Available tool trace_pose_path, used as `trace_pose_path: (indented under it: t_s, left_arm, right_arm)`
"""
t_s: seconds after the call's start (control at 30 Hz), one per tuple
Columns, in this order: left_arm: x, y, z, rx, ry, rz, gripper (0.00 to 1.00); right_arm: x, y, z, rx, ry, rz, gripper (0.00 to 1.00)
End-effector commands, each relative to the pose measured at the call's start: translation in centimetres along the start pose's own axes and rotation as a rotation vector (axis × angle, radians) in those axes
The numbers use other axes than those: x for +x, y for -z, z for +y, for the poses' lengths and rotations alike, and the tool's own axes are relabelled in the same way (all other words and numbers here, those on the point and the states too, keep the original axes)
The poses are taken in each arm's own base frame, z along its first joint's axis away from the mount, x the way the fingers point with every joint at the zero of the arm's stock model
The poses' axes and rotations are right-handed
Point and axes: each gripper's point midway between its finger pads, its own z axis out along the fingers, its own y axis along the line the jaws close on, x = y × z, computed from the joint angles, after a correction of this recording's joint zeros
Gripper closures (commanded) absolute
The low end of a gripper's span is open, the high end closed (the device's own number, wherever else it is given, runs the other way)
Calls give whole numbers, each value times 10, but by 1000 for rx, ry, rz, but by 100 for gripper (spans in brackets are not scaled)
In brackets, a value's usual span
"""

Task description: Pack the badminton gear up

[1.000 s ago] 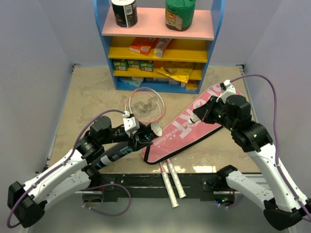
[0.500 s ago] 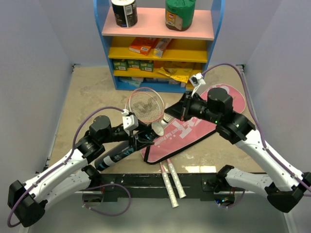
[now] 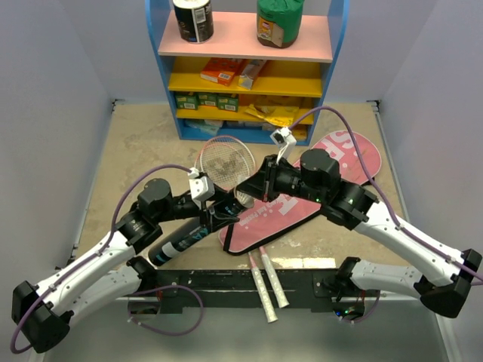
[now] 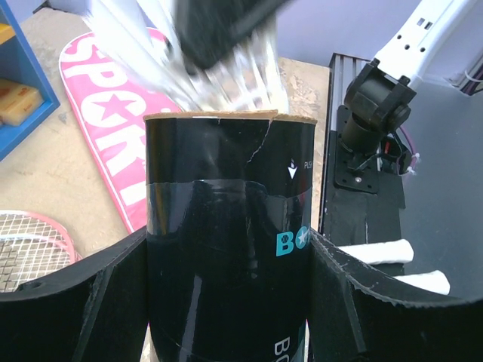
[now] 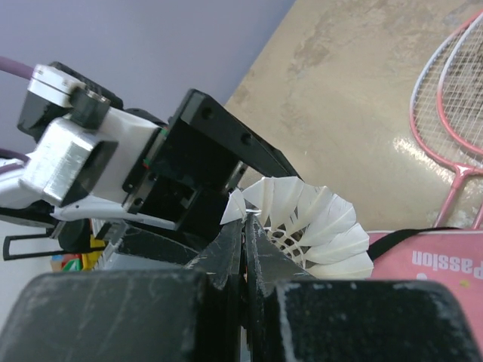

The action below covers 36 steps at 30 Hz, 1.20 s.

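My left gripper point(image 3: 216, 214) point(image 4: 226, 290) is closed round the long black tube point(image 3: 181, 240) point(image 4: 226, 241), which is tilted with its open mouth toward the bag. My right gripper point(image 3: 243, 188) point(image 5: 245, 224) is shut on the feather rim of a white shuttlecock point(image 5: 313, 226) point(image 3: 243, 200), right at the tube's mouth. The shuttlecock point(image 4: 219, 68) shows blurred above the mouth in the left wrist view. The pink bag point(image 3: 355, 147) point(image 4: 94, 113) point(image 5: 445, 260) lies right of centre. Two pink rackets point(image 3: 226, 162) point(image 5: 453, 113) lie with their shafts under it, and their white handles point(image 3: 268, 285) point(image 4: 377, 253) stick out over the near edge.
A blue-yellow shelf unit point(image 3: 241, 75) with boxes, packets and two jars stands at the back. Purple-grey walls close the left and right sides. The black mounting rail point(image 3: 241, 283) runs along the near edge. Both arms meet above the table's middle.
My right arm has swung left from above the bag to the tube's mouth, staying shut. The left arm and the tube have hardly moved.
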Motion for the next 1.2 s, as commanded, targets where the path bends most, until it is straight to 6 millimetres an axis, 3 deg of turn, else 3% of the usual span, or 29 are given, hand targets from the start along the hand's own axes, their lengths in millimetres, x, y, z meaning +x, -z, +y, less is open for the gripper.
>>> trace_pose_path:
  t_s: [0.0, 0.23, 0.53, 0.6, 0.7, 0.8, 0.93, 1.17]
  left_arm:
    - [-44, 5, 4, -41, -81, -104, 100]
    - [-55, 9, 5, -67, -115, -165, 100]
    - [-54, 12, 2, -57, -144, -180, 100]
    - [-52, 12, 0, -51, -143, -182, 100]
    - [-52, 15, -3, -40, -149, -189, 100]
    - [-53, 17, -5, -40, -156, -194, 100]
    - [-53, 19, -6, -39, -162, -193, 100]
    - [-51, 18, -8, -25, -158, -186, 100]
  right_arm:
    - [3, 1, 8, -33, -25, -35, 100]
    - [29, 2, 9, -58, -65, -6, 100]
    - [75, -10, 18, -109, -69, 162, 100]
    - [86, -11, 16, -108, -67, 213, 95]
    - [108, -10, 13, -117, -59, 306, 65]
    - [118, -6, 7, -103, -50, 350, 51]
    - [104, 3, 7, -67, -20, 311, 43]
    - [62, 26, 24, -42, 17, 198, 40]
